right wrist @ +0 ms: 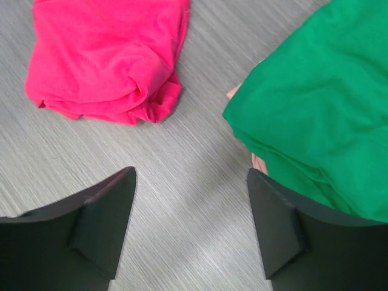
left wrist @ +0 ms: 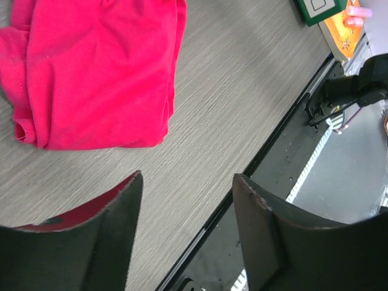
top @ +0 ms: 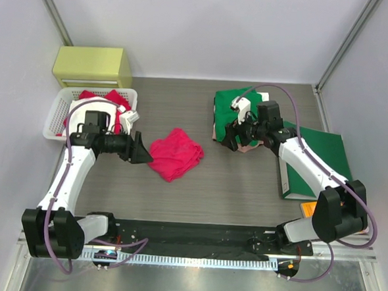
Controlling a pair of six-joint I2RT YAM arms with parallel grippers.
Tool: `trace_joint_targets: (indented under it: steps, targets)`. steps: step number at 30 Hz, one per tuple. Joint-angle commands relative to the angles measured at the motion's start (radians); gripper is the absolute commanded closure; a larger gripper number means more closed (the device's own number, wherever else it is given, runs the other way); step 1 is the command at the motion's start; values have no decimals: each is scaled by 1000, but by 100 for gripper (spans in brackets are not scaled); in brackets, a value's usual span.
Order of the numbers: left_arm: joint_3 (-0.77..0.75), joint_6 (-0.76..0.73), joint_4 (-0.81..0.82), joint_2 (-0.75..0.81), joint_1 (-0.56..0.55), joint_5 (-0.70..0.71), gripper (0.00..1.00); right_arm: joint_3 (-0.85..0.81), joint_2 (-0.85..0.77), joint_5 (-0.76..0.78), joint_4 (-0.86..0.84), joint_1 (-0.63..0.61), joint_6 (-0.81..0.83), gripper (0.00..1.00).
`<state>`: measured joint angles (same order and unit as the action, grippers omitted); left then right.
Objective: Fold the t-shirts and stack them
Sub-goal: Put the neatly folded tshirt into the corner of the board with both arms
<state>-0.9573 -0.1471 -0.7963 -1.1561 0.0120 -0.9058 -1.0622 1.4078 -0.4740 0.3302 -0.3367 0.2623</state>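
The bench (top: 244, 181) has a matt grey wood-grain finish. The pinkish-red t-shirt (top: 176, 153) is soft, matt, creased cloth; the green t-shirt (right wrist: 321, 109) is smoother cloth. The basket (top: 53, 116) is white latticed plastic; the folder (top: 332, 151) looks smooth.

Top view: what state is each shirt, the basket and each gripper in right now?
Red t-shirt: bunched on table, not held.
Green t-shirt: folded, top of stack.
Beige-pink t-shirt: under green one, edge showing.
Basket: holds red cloth.
Left gripper: open, empty.
Right gripper: open, empty.

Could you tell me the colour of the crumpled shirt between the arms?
Bright pinkish-red shirt; best seen in the left wrist view.
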Motion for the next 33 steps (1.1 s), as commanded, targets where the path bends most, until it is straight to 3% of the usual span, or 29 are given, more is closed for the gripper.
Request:
trace_joint_targets:
  steps: [1, 6, 9, 13, 17, 18, 22, 26, 33]
  targets:
    - [28, -5, -4, 44, -3, -39, 35, -27, 34, -81, -19, 1, -9, 26]
    - [34, 21, 15, 9, -43, -119, 29, -114, 144, -206, 55, -16, 9, 26]
    - [6, 12, 14, -17, -41, -87, 32, -162, 145, -54, 23, -15, -11, 34]
    - [9, 17, 46, 15, -41, -56, 32, -246, 158, 121, -39, -16, 9, 33]
    - [51, 6, 52, 41, -41, -15, 32, -346, 207, 182, -49, -16, 20, 31]
    - [52, 6, 55, 47, -43, -5, 32, -388, 227, 220, -48, -16, 22, 25]
    - [72, 60, 118, 116, -43, 163, 24, -472, 364, 539, -62, -10, -17, 18]
    - [98, 84, 170, 177, -41, 231, 13, -466, 470, 734, -137, -12, -80, 14]
    - [95, 76, 160, 161, -41, 231, 10, -389, 575, 821, -226, -10, -98, 14]
